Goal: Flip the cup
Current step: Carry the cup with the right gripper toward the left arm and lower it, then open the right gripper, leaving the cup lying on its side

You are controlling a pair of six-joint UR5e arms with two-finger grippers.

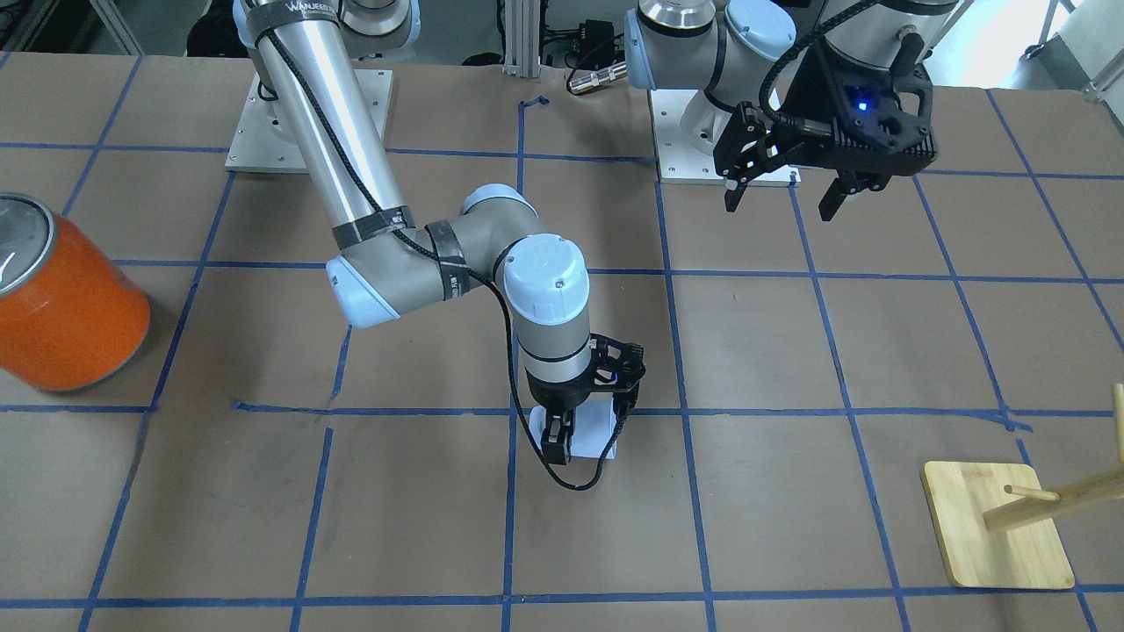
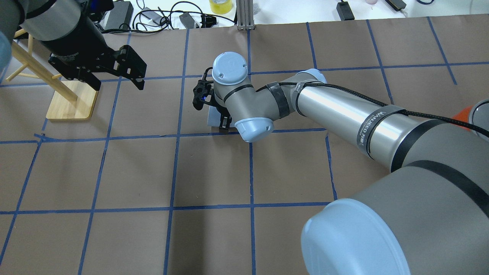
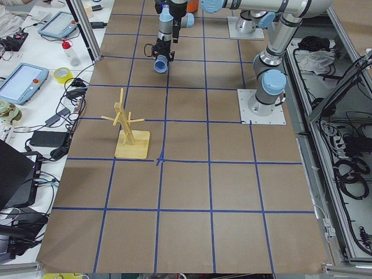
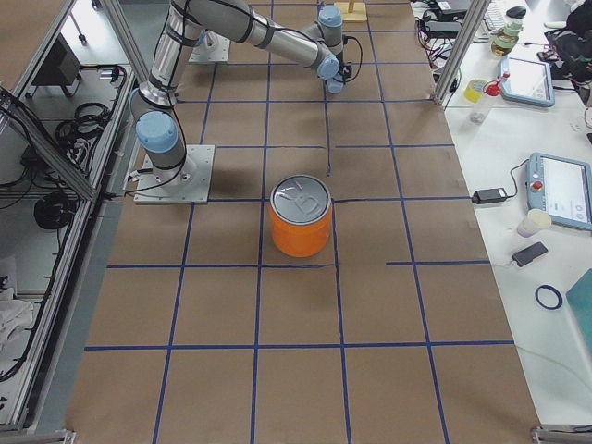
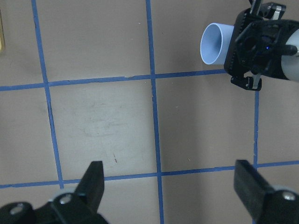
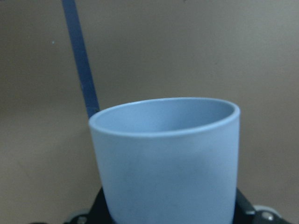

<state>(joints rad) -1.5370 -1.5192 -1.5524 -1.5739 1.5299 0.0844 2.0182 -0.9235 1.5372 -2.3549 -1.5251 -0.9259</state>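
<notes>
The pale blue cup [image 1: 595, 434] is held in my right gripper [image 1: 587, 439] near the table's middle. It lies on its side, low over the brown paper. In the left wrist view the cup [image 5: 215, 43] shows its open mouth turned sideways. In the right wrist view the cup [image 6: 168, 158] fills the frame with its rim pointing away from the fingers. It also shows in the overhead view [image 2: 212, 119], mostly hidden under the wrist. My left gripper [image 1: 781, 206] is open and empty, hovering high and well apart from the cup; it also shows in the overhead view [image 2: 117, 84].
A large orange can [image 1: 66, 298] with a silver top stands far on my right side. A wooden peg rack on a square base [image 1: 997, 527] stands on my left side, close to the left gripper in the overhead view [image 2: 70, 103]. Blue tape lines grid the table.
</notes>
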